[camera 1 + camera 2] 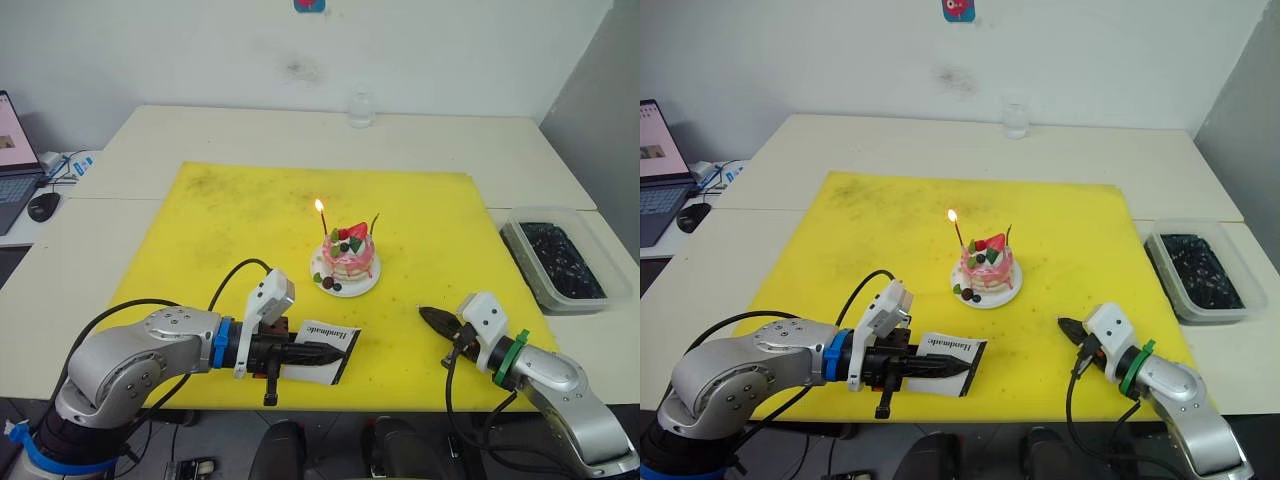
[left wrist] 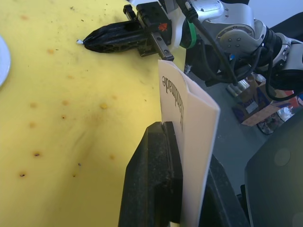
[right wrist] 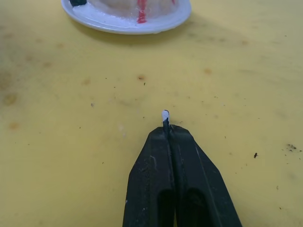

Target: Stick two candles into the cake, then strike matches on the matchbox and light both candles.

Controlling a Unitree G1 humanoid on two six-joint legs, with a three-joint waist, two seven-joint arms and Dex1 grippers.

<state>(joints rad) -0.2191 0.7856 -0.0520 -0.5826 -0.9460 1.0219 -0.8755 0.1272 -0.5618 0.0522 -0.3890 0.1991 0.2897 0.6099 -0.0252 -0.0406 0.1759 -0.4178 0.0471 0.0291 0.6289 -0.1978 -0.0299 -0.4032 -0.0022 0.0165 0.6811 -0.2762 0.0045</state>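
The right gripper (image 3: 165,124) pinches a match (image 3: 165,116) near the yellow mat's (image 1: 220,220) front edge. The left gripper (image 1: 325,354) clamps the matchbox (image 1: 328,350) beside it, leftward. The cake (image 1: 347,258) sits mid-mat, one candle (image 1: 321,222) lit.

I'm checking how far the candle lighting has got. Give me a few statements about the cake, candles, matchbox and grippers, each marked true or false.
1. One candle on the cake carries a flame. True.
2. Both candles are lit. False: the second candle stands in the cake with no flame.
3. The left gripper holds the matchbox between its fingers. True.
4. The right gripper is wide open over the cake. False: its fingers are shut on a match, low over the yellow mat, apart from the cake.
5. The cake sits in the clear bin beside the mat. False: it sits on its white plate on the mat.
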